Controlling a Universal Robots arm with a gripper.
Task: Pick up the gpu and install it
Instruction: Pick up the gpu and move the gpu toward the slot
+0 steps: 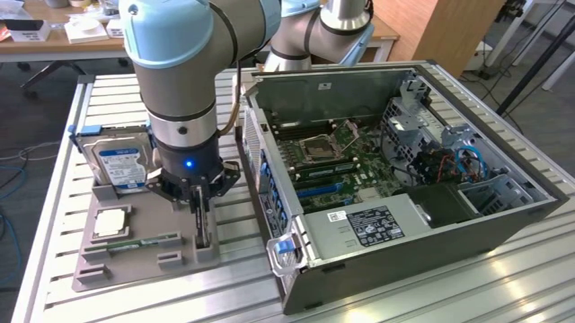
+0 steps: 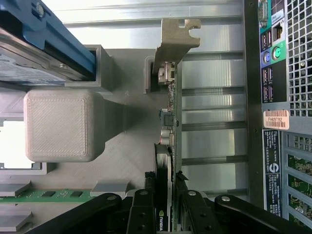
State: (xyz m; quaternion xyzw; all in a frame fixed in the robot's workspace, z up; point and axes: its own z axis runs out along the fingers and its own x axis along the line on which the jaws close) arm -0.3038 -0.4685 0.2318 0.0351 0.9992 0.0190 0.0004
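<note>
One gripper (image 1: 202, 202) is clamped on the top edge of the gpu (image 1: 204, 232), which stands upright in its slot on the gray tray (image 1: 134, 264). On the same tray sit a hard drive (image 1: 121, 165), a processor (image 1: 108, 222) and a memory stick (image 1: 144, 241). Just beside the tray stands the open computer case (image 1: 503, 229).

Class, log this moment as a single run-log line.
phase: grasp | end effector: closed on gpu | gpu: upright in grey holder slot | computer case: open, beside holder
</note>
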